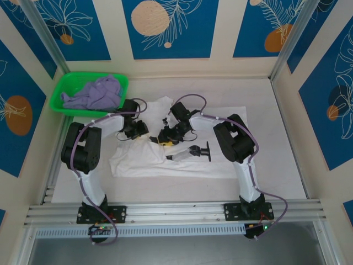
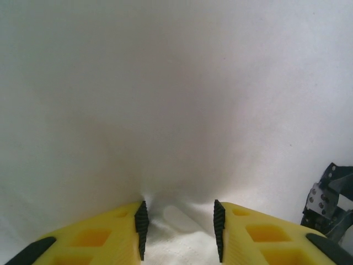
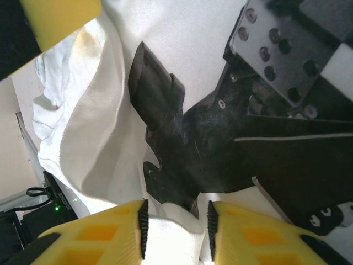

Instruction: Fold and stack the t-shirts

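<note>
The white t-shirt (image 1: 165, 161) lies rumpled across the middle of the table, its black-and-grey print (image 1: 190, 152) facing up. My left gripper (image 1: 135, 130) presses down on its upper left part. In the left wrist view the jaws (image 2: 178, 223) stand apart with loose white cloth (image 2: 176, 83) bunched between them. My right gripper (image 1: 166, 136) is close beside it. In the right wrist view a thick white fold (image 3: 171, 237) sits between its jaws (image 3: 175, 222), at the edge of the black print (image 3: 182, 143). A pale lavender t-shirt (image 1: 97, 93) lies crumpled in the basket.
The green plastic basket (image 1: 59, 93) stands at the back left, near the left arm's elbow. The table is bare to the right. The blue-patterned walls (image 1: 331, 110) close in on three sides. The two grippers work almost touching.
</note>
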